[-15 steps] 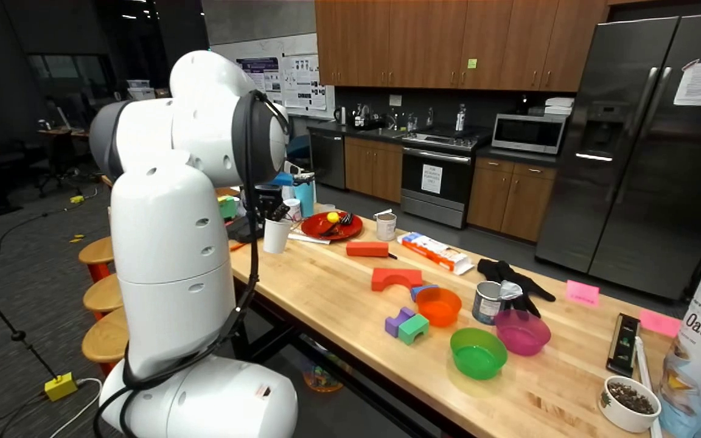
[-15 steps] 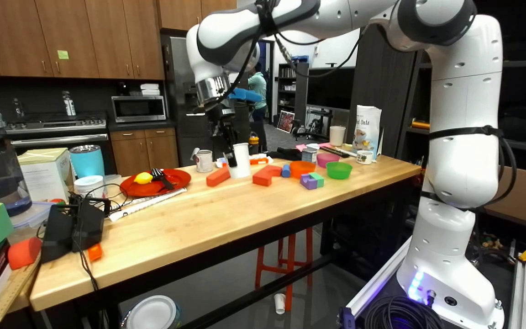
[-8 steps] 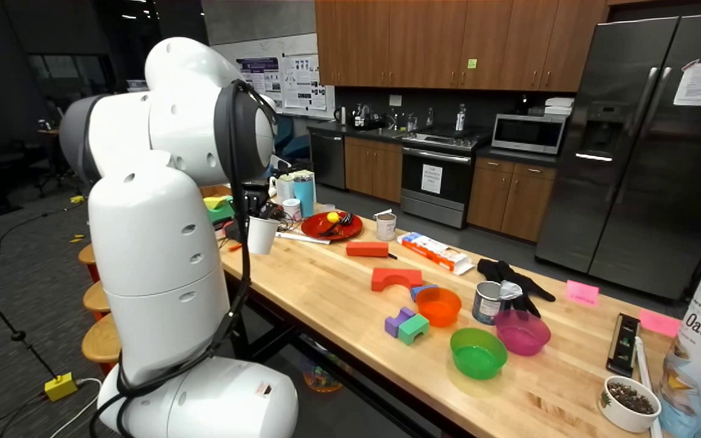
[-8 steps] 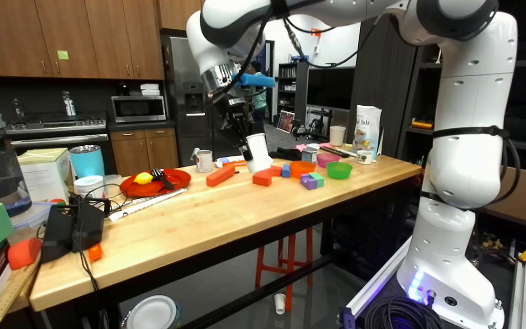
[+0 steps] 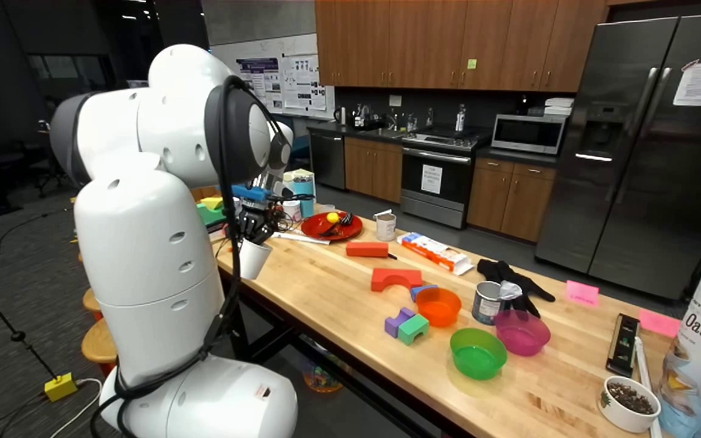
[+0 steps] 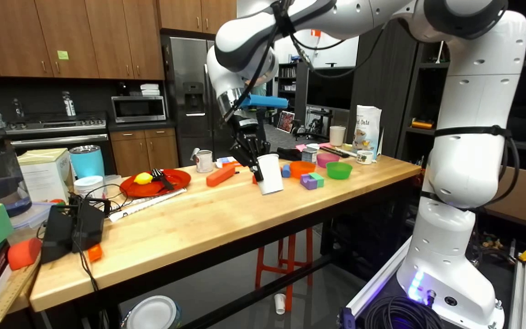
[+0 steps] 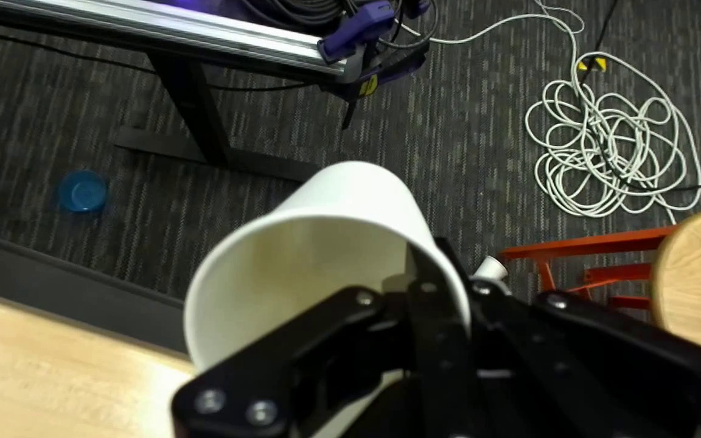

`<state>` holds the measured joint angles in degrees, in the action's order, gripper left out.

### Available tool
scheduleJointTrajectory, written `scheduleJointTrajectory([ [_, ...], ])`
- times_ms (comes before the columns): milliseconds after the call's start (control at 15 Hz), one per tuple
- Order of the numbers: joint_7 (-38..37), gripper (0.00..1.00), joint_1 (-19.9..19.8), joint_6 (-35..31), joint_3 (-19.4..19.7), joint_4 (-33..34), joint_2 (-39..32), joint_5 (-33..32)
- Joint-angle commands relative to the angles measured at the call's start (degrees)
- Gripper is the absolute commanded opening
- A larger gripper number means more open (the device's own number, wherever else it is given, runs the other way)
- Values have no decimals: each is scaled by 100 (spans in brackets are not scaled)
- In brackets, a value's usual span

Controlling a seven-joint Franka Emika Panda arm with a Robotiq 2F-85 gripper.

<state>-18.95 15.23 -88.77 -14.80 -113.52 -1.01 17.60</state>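
A white cup (image 6: 270, 174) hangs tilted from my gripper (image 6: 262, 165) above the wooden table. In the wrist view the jaws close on the wall of the cup (image 7: 353, 188) at its rim, one finger inside and one outside. From there the cup looks empty, and its base points past the table edge (image 7: 83, 383) to the dark floor. Another exterior view has the cup (image 5: 253, 260) under the gripper (image 5: 253, 234) at the table's near-left edge, partly behind the arm. A red arch block (image 5: 396, 277) and a long red block (image 6: 220, 175) lie on the table beyond the cup.
On the table stand a red plate (image 6: 180, 177), an orange bowl (image 5: 439, 306), a green bowl (image 5: 478, 354) and a pink bowl (image 5: 524, 334). A stool (image 7: 700, 274) and a small white cup (image 7: 489, 267) lie below the table edge, near coiled white cable (image 7: 600, 152).
The cup was nearly upright a second ago and is now more tilted. My gripper has carried it sideways, toward the table's stool-side edge, still gripping its rim.
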Motion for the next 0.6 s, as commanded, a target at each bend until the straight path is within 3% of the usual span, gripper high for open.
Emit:
scheduleJointTrajectory([
  [0,50,0,-33,-558,17,-926,616,201],
  [267,-367,0,23,-1172,-79,-2151,1105,667],
  [533,-1037,0,248,-1865,-423,-3435,1593,1320],
])
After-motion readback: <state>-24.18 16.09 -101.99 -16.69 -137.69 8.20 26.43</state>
